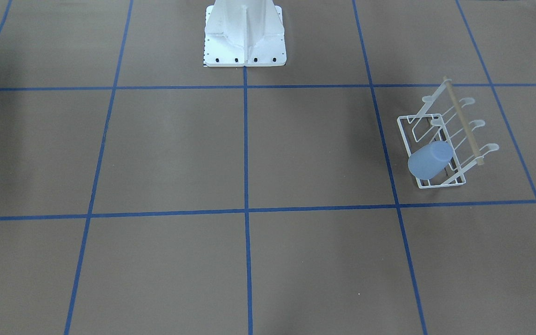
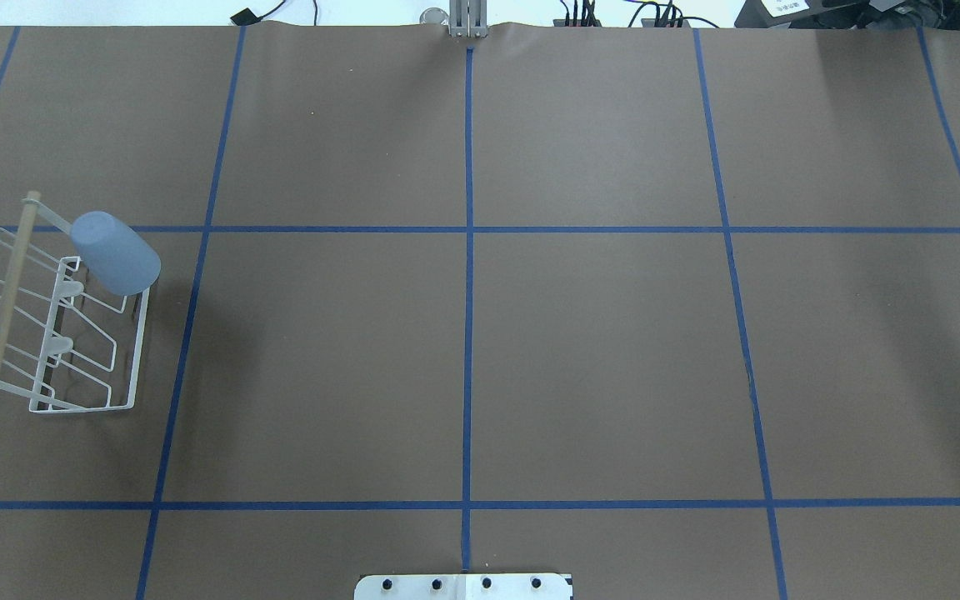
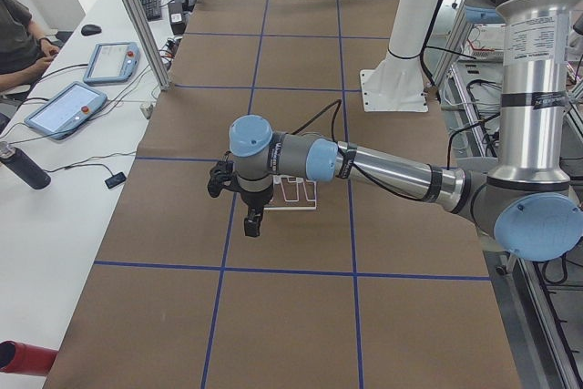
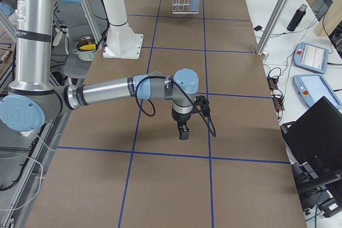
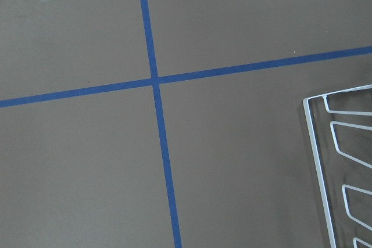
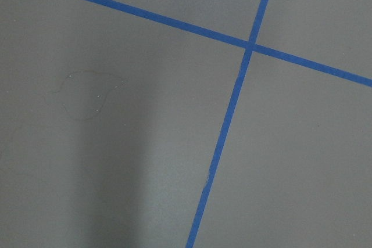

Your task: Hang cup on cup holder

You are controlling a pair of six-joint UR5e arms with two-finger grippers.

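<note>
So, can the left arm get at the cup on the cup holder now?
Probably yes: the left pincer hangs close beside the cup holder, and nothing stands between it and the cup.

light: bright, even, overhead | shadows: soft, faint; one broad dim band on the table below the right gripper | glare: mild sheen on right arm tube | focus: sharp throughout

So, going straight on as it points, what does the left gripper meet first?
Probably bare table near a tape crossing; the left gripper points down, with the cup holder off to one side.
</note>
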